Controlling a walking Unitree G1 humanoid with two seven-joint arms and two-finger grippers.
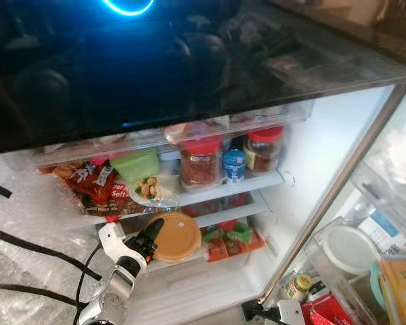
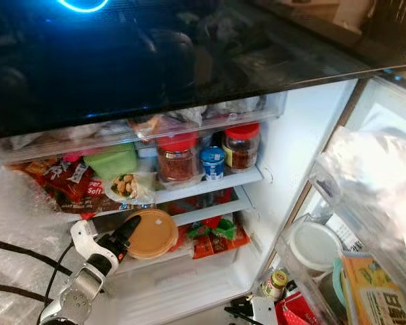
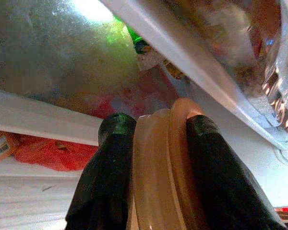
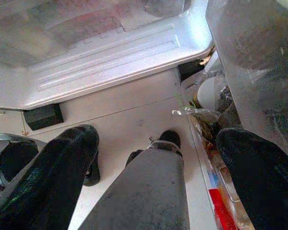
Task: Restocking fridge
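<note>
so the fridge (image 1: 325, 135) stands open, its white cavity lit beneath a dark glossy upper door, and everything below is placed against its lower shelf (image 1: 237, 211), the white ledge running under the jars. above that shelf sit two red-lidded jars (image 1: 200, 162), a small blue-capped tub (image 1: 234, 164), a green box (image 1: 137, 164) and red snack packets (image 1: 95, 186) to the robot's left; under it, red and green packets (image 1: 231, 238) lie toward the back. to the robot's right of the shelf the door bins (image 1: 352, 254) hold a white-lidded tub and cartons. the left gripper (image 1: 151, 238) reaches up from below, just in front of and under the shelf edge, and its two black fingers (image 3: 108, 182) are clamped on a round tan lidded container (image 1: 177, 237), one finger on each flat face as the left wrist view shows. the container hangs tilted, lid face turned out toward the camera, its rim pointing on into the cavity ahead of the fingertips. it appears that the slot under the shelf lies straight ahead of the left claw, so the coming move turns on sliding the disc in edge-first or laying it flat before letting go; the shelf edge just above looks the likeliest thing to catch. the right gripper (image 4: 153, 158) hangs low over the floor by the door bins, fingers spread wide with nothing between them, and is the farther of the two from the slot.
</note>
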